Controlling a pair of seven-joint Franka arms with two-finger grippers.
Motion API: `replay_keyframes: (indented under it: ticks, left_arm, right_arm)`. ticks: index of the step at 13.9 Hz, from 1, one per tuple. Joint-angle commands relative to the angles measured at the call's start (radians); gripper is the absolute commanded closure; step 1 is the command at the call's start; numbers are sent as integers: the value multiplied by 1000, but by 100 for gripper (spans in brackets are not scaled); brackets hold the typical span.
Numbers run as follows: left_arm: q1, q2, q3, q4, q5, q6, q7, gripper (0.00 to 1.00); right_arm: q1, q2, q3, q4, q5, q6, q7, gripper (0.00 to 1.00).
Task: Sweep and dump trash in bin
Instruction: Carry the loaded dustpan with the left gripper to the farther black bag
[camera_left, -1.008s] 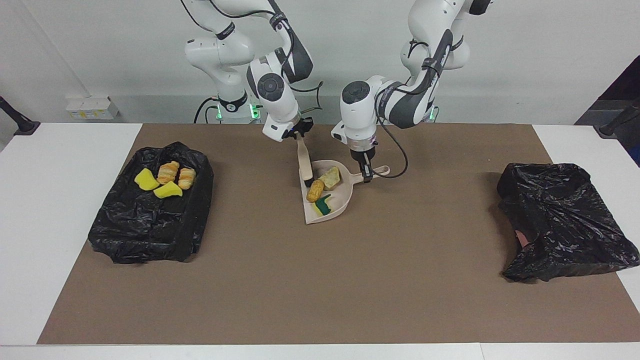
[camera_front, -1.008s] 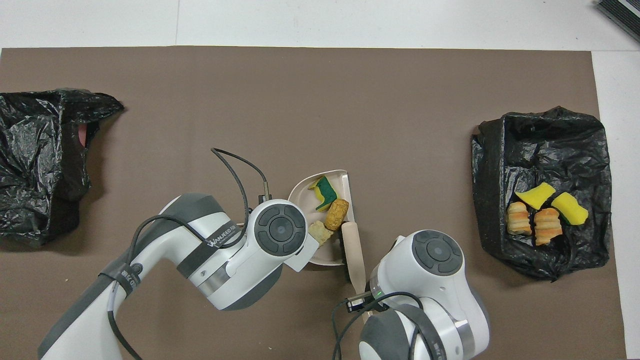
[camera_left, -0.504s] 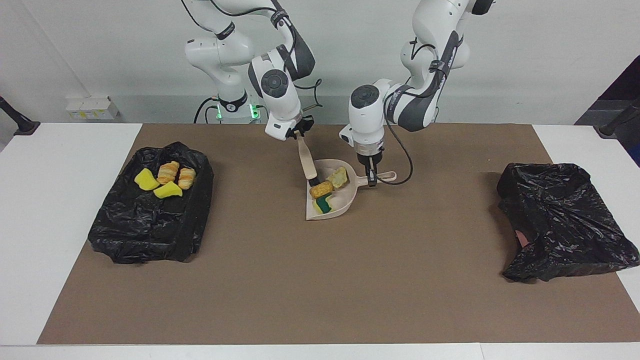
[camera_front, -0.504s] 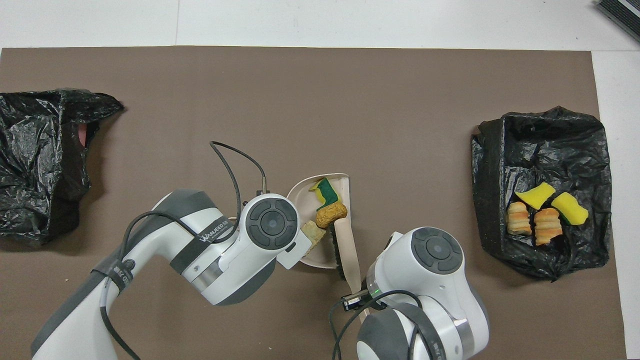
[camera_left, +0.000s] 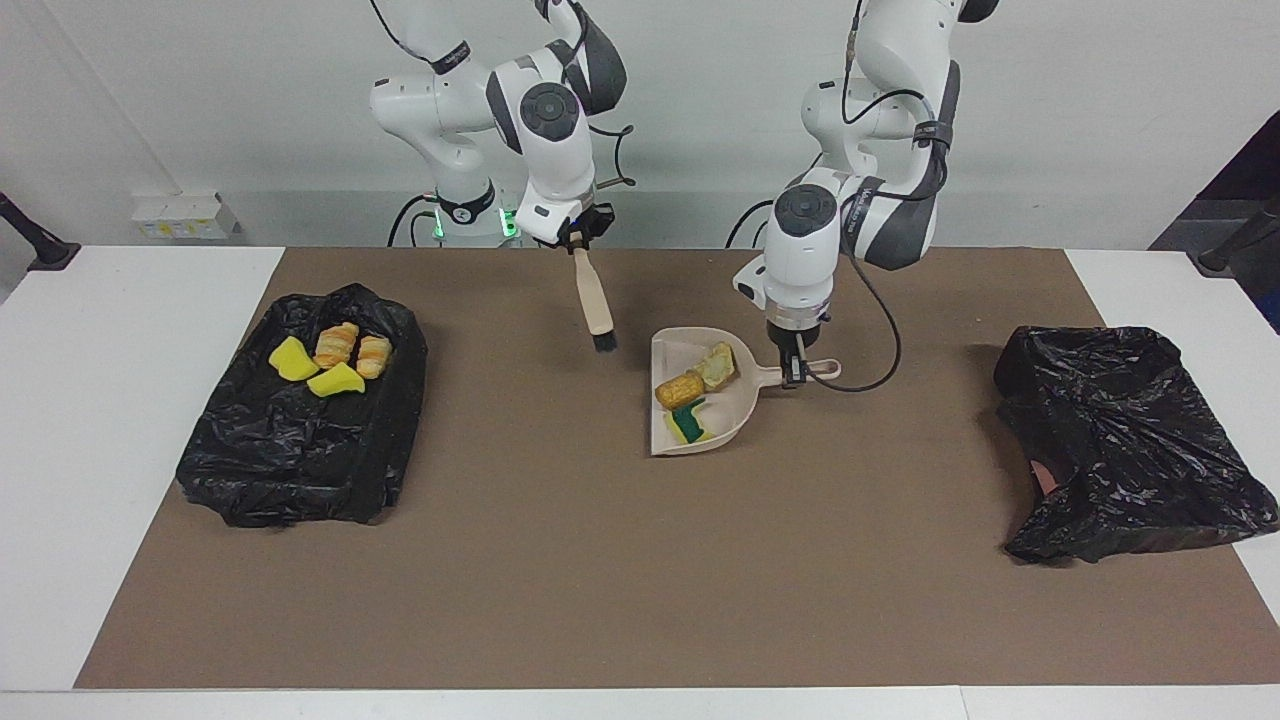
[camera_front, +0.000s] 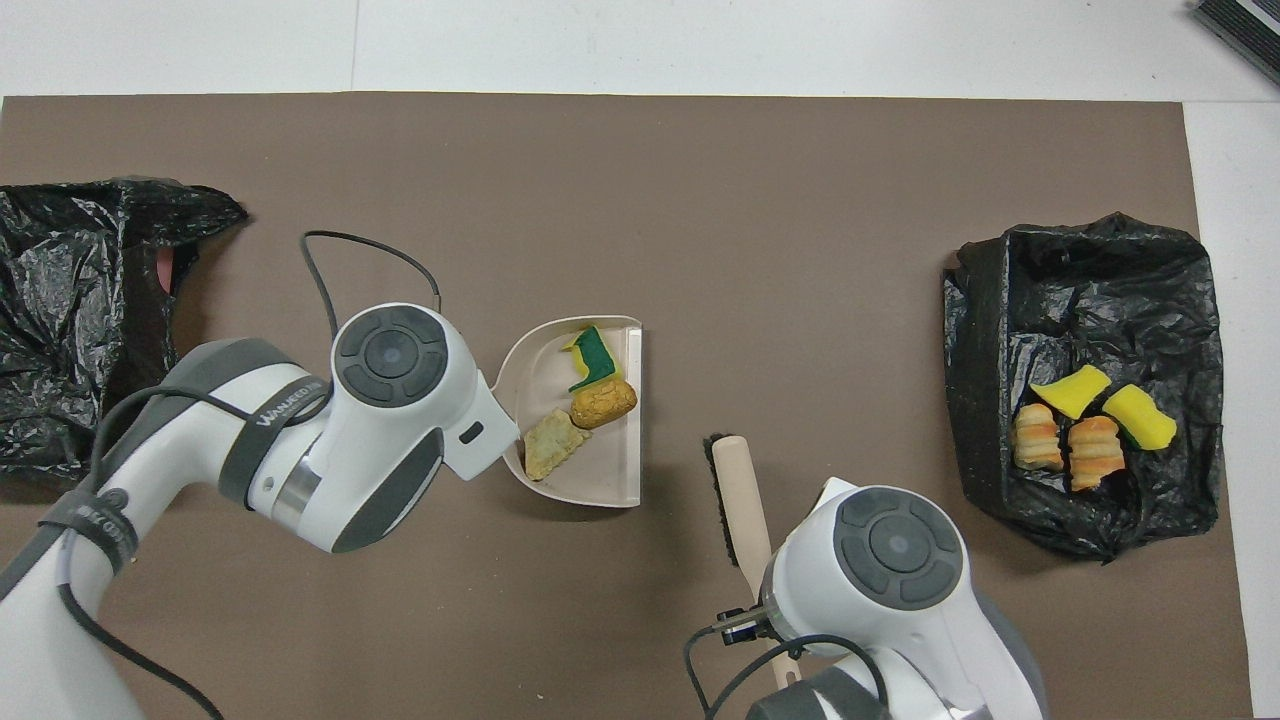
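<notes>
My left gripper (camera_left: 795, 371) is shut on the handle of the beige dustpan (camera_left: 738, 408), near the middle of the mat. In the pan lie three pieces of trash: a tan chunk (camera_left: 716, 364), an orange bread chunk (camera_left: 678, 387) and a green-and-yellow sponge piece (camera_left: 688, 423). The pan (camera_front: 600, 472) also shows in the overhead view. My right gripper (camera_left: 577, 243) is shut on the handle of the brush (camera_left: 595, 305), which hangs bristles down above the mat, apart from the pan. The black-bagged bin (camera_left: 300, 450) at the right arm's end holds several yellow sponge bits (camera_left: 292, 358) and bread chunks (camera_left: 336, 345).
A second crumpled black bag (camera_left: 1130, 440) lies at the left arm's end of the mat. The brown mat (camera_left: 640, 580) covers most of the white table. In the overhead view both wrists cover their own fingers, and the brush (camera_front: 738, 490) lies between pan and bin (camera_front: 1085, 300).
The left gripper has carried the dustpan with its three pieces toward the left arm's end. The right gripper has lifted the brush out of the pan and drawn it away.
</notes>
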Motion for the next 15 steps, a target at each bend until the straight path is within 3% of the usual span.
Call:
replay_keyframes:
  ticks: [1, 3, 6, 8, 10, 12, 15]
  left_arm:
    - [-4, -81, 96, -15, -54, -6, 124, 100]
    - [-2, -100, 181, -13, -69, -9, 198, 100]
    - [-2, -115, 353, 2, -106, -8, 224, 100]
    - [-1, -114, 456, 33, -118, -8, 256, 100]
    - [1, -92, 575, 97, -217, -23, 417, 100]
    - [3, -43, 718, 196, -270, -70, 519, 100]
    - [12, 41, 835, 322, -253, -95, 633, 100]
  right_arm:
    - [-3, 12, 57, 73, 64, -30, 171, 100]
    - [-2, 63, 144, 122, 89, -23, 297, 100]
    - [-2, 180, 270, 157, 72, 83, 442, 100]
    - [9, 241, 304, 144, 31, 94, 448, 100]
    - [15, 265, 315, 114, -15, 144, 469, 100]
    - [20, 324, 315, 114, -29, 189, 488, 100]
    - [27, 371, 315, 113, -60, 218, 491, 100]
